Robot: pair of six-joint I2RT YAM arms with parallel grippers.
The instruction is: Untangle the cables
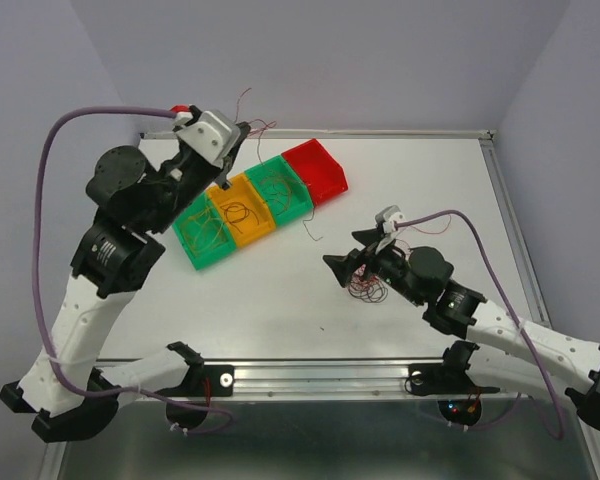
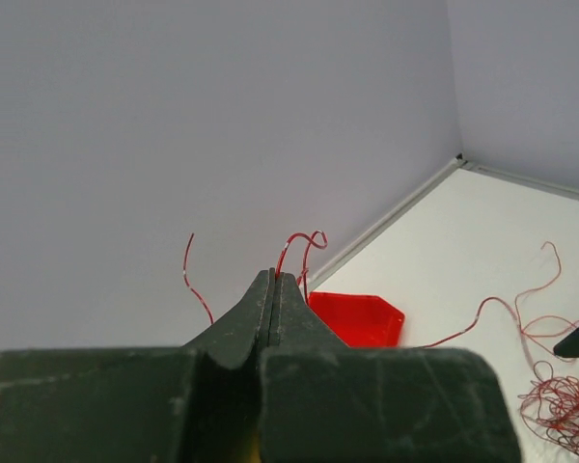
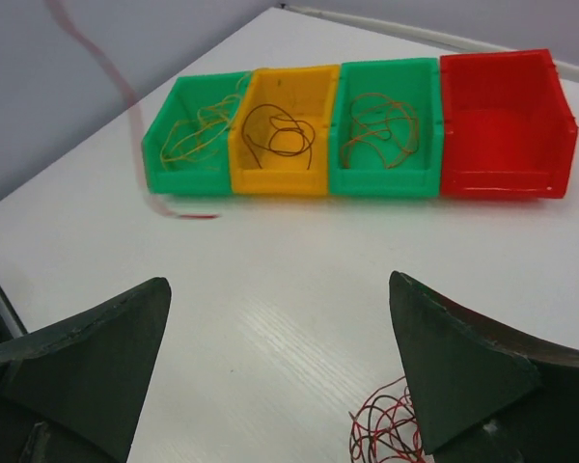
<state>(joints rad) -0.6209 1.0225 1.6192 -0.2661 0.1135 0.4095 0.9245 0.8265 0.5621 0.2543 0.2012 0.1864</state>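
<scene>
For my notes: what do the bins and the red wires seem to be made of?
Bins: likely moulded plastic, slightly glossy; smooth walls catch light. Red wires: probably plastic-coated metal, since they hold springy curls; the core is not visible.

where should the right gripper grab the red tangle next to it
Probably an outer loop of the red tangle, from straight above: it lies low on the table with loops splayed outward, and the open right gripper hangs beside it.
</scene>
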